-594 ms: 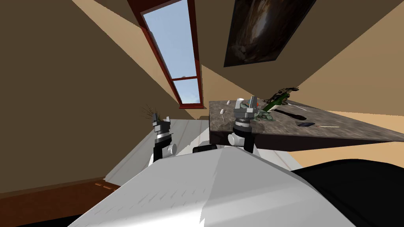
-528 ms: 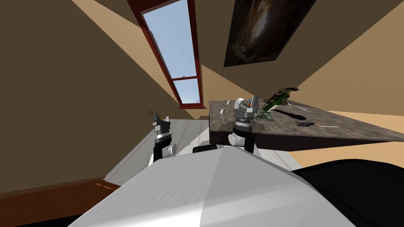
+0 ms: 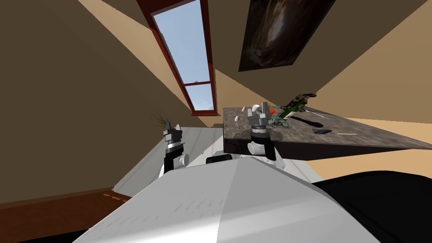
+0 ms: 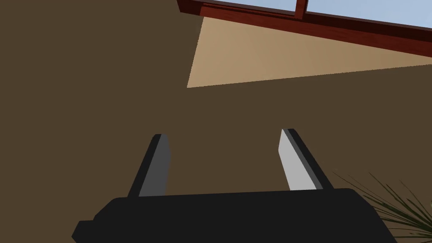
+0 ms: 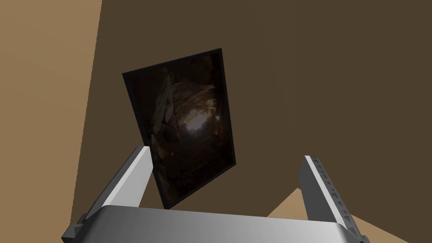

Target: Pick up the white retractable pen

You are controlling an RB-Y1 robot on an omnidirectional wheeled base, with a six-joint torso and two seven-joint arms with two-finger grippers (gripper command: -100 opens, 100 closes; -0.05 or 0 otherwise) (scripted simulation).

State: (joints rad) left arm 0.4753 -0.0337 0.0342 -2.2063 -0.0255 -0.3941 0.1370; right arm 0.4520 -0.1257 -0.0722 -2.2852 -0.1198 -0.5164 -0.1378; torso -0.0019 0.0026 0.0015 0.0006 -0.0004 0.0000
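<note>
Toward the near edge of the dark mottled tabletop (image 3: 371, 137), a thin white pen (image 3: 346, 133), so judged, is laid along that edge, well right of the nearer right gripper (image 3: 258, 110). That and the left gripper (image 3: 173, 126) are spread open, empty.

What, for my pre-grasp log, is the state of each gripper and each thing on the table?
left gripper: open, empty, beside the table.
right gripper: open, empty, over the table's near end.
white cup: standing, seemingly upright.
green bottle: standing.
thin white stick, possibly the pen: lying flat, untouched.
</note>
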